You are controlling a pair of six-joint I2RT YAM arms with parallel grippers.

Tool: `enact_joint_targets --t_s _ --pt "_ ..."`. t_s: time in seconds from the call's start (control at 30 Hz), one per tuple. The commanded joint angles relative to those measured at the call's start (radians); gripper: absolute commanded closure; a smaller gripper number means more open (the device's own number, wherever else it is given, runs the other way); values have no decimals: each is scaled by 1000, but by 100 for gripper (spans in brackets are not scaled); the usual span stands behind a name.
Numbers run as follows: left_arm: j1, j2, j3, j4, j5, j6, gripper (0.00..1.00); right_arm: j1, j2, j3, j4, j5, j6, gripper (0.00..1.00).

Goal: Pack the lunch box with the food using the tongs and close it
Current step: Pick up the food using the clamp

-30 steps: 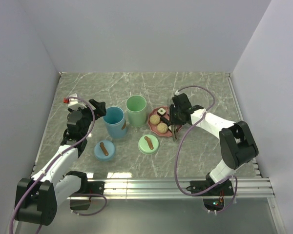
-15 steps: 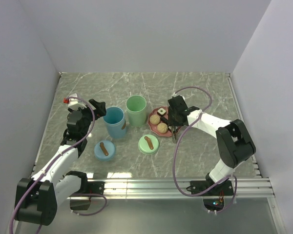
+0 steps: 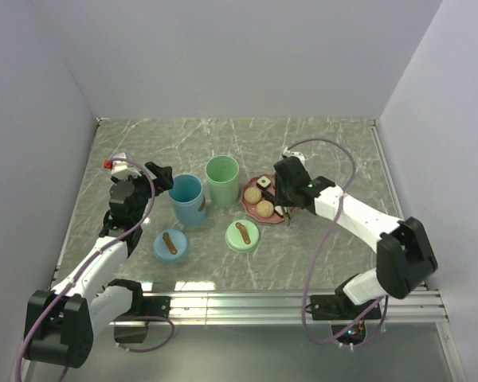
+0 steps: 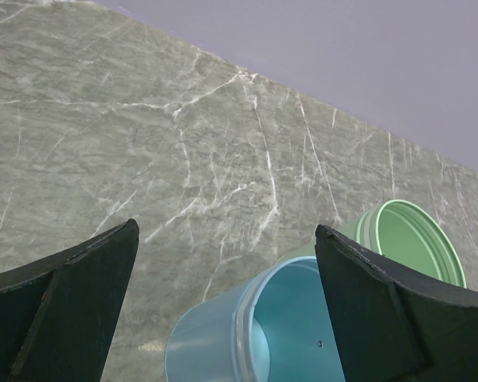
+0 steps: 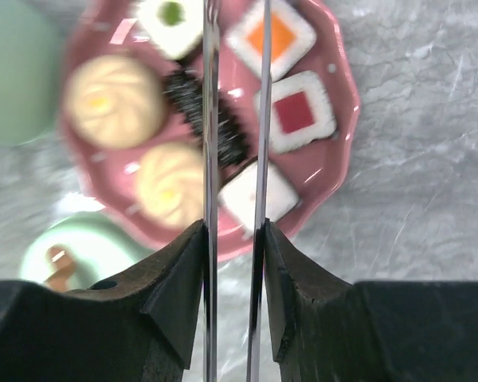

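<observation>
Right pincer [image 5: 233, 239] clenched on the tongs [image 5: 209, 119]; one finger presses each thin arm from the outside; the arms run near-parallel with a narrow gap; the tong tips pass out of the wrist view's top edge, so I cannot tell what they touch.

Tongs hang over the pink plate [image 5: 340, 151]; the plate sits on the surface [image 3: 223, 139], just right of centre.

Food all lies on the plate. In the wrist view, the two buns [image 5: 111, 99] take the left half, and the sushi pieces [image 5: 296, 113] take the right half and the top rim: orange centre, red centre, one plain white at the lower rim, one green centre at the top. A dark piece [image 5: 187, 95] lies partly under the left tong arm, wedged between the buns and the red-centred square.

Around the plate: green container [image 3: 222, 181] upright and open, just beside the plate's left edge; blue container [image 3: 187, 199] close beside the green one, and I cannot tell whether they touch; green lid [image 3: 242, 235] flat near the plate's near rim; blue lid [image 3: 170, 243] flat near the blue container.

Left pincer [image 4: 225, 231] released, fingers wide apart with nothing between them; it hovers just left of the blue container's rim.
</observation>
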Motion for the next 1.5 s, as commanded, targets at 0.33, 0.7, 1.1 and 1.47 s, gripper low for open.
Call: enact_joint_targets --t_s 0.33,0.7,1.1,1.47 --pt "3 -22 16 34 19 -8 1 141 -213 -104 -143 68 114 59" --pt "5 -22 14 37 20 -10 1 238 -406 -129 -137 37 121 59" --pt "5 -11 17 37 20 -10 0 239 -277 -83 -24 59 78 58" --pt "5 1 22 37 16 -13 0 238 -239 -43 30 52 53 57"
